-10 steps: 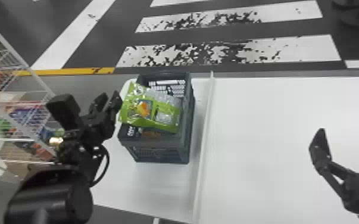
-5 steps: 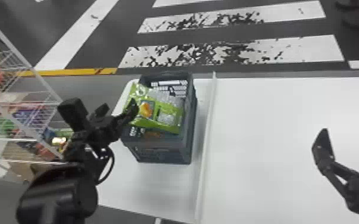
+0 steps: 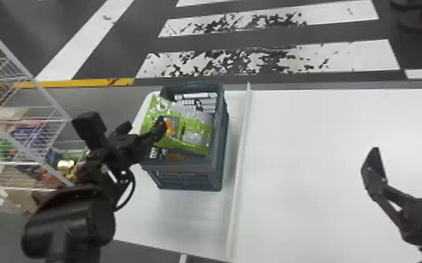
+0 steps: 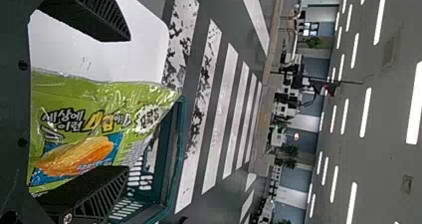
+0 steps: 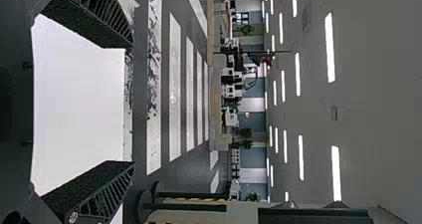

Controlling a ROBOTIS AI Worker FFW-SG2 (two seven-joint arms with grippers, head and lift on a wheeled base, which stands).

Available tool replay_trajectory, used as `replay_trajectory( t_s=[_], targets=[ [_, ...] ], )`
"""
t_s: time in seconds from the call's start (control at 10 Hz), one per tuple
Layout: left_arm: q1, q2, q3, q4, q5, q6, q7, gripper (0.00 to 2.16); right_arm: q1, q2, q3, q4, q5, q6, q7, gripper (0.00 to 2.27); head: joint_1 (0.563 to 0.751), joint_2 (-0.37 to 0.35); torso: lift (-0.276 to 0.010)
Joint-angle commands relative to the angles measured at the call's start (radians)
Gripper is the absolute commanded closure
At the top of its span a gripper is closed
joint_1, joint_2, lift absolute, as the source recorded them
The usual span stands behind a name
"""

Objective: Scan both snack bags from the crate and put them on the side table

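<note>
The left gripper (image 3: pixel 142 128) is spread wide, nothing clasped, near the green snack bag (image 3: pixel 196 138), held in the crate (image 3: pixel 217 171) (partly over its rim); the right gripper (image 3: pixel 407 154) is parted, empty, above the white table (image 3: pixel 308 196)

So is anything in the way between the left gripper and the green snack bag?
Nothing visible blocks it: the left gripper is open close to the green snack bag, which pokes out over the rim of the crate.
</note>
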Motion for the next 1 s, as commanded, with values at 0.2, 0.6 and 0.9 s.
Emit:
replay_trajectory(
  t_s=[0.2,0.6,0.9],
  targets=[
    [-0.023,-0.003,0.000,0.033,-0.009,0.011,-0.071,0.07,-0.003,0.000,0.002,0.002,0.000,0.003,-0.001,0.09,0.695,0.249,-0.087],
    [-0.023,-0.004,0.009,0.031,-0.026,0.020,-0.131,0.69,-0.003,0.001,0.002,0.003,0.000,0.003,-0.001,0.09,0.695,0.230,-0.087],
    [-0.011,-0.006,0.023,0.022,-0.022,0.030,-0.125,1.43,-0.003,0.001,0.002,0.003,0.000,0.003,-0.001,0.09,0.695,0.233,-0.087]
  ],
)
